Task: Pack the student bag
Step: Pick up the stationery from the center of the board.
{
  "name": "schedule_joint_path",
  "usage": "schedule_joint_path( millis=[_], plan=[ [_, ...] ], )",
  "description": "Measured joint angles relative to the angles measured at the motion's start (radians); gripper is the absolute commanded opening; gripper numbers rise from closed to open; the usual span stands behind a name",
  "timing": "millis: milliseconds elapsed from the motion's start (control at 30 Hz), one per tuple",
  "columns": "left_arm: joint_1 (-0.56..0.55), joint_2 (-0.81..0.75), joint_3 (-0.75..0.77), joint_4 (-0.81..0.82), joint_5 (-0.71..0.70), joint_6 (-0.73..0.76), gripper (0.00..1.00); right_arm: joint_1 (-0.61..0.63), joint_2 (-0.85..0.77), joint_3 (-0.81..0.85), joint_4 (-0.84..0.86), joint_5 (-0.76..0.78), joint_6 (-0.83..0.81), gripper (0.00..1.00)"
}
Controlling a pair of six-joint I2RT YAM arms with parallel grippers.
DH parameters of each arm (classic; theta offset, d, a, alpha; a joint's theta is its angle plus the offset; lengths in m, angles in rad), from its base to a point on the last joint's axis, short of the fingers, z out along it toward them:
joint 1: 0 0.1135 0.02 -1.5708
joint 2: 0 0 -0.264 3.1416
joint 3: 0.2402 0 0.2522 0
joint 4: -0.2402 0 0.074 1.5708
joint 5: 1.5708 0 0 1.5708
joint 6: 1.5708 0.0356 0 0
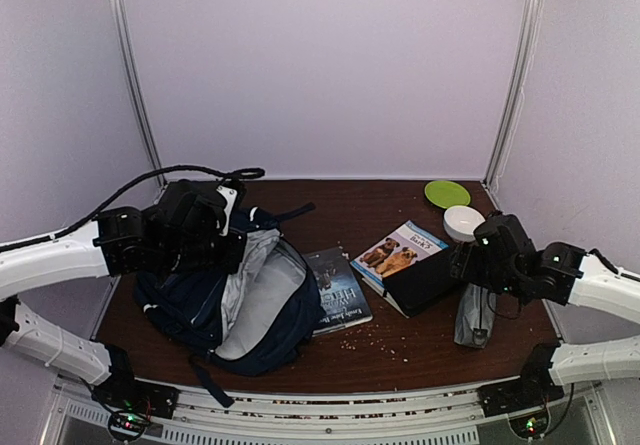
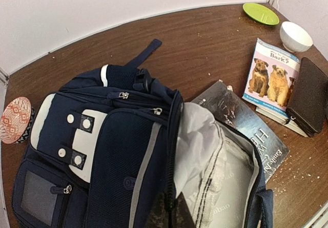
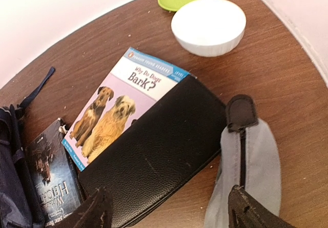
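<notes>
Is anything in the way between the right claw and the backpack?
Yes. Below the open right claw lies a black case, overlapping the dog book; a dark book lies between those and the student bag.

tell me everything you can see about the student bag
The student bag is a large navy fabric backpack with a white patch bearing round snaps, a thin pale stripe and zipped front pockets. It lies front-up on the left of the brown table, main compartment unzipped and gaping, showing light grey lining. Its open edge meets a dark paperback. The left fingers sit at the opening's rim and pinch it.
</notes>
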Motion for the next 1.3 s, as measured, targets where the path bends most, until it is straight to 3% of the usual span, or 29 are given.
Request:
schedule_joint_path(
  millis=[133,333,600,700,867,900,1167,1300],
  plan=[
    [0.000,-0.029,-0.007,0.000,-0.005,0.002,0.00,-0.043,-0.031,0.033,-0.092,0.048,-0.020,0.78],
    [0.000,-0.049,-0.007,-0.002,0.016,0.015,0.00,-0.147,-0.108,-0.064,-0.147,0.006,-0.019,0.78],
    [0.000,-0.085,0.071,-0.050,0.066,0.035,0.00,-0.171,-0.062,-0.153,-0.095,-0.085,-0.005,0.74],
    [0.002,-0.102,0.091,-0.059,0.077,0.039,0.00,-0.171,-0.034,-0.177,-0.055,-0.115,-0.001,0.59],
    [0.003,-0.106,0.102,-0.064,0.097,0.038,0.00,-0.173,-0.046,-0.190,-0.032,-0.148,-0.013,0.05],
    [0.003,-0.106,0.104,-0.065,0.100,0.038,0.00,-0.173,-0.056,-0.188,-0.035,-0.151,-0.024,0.00],
    [0.003,-0.106,0.146,-0.083,0.119,0.036,0.00,-0.177,-0.184,0.016,-0.246,-0.219,-0.113,0.00],
    [0.003,-0.099,0.160,-0.080,0.118,0.026,0.00,-0.171,-0.221,0.170,-0.218,-0.332,-0.146,0.00]
  ],
)
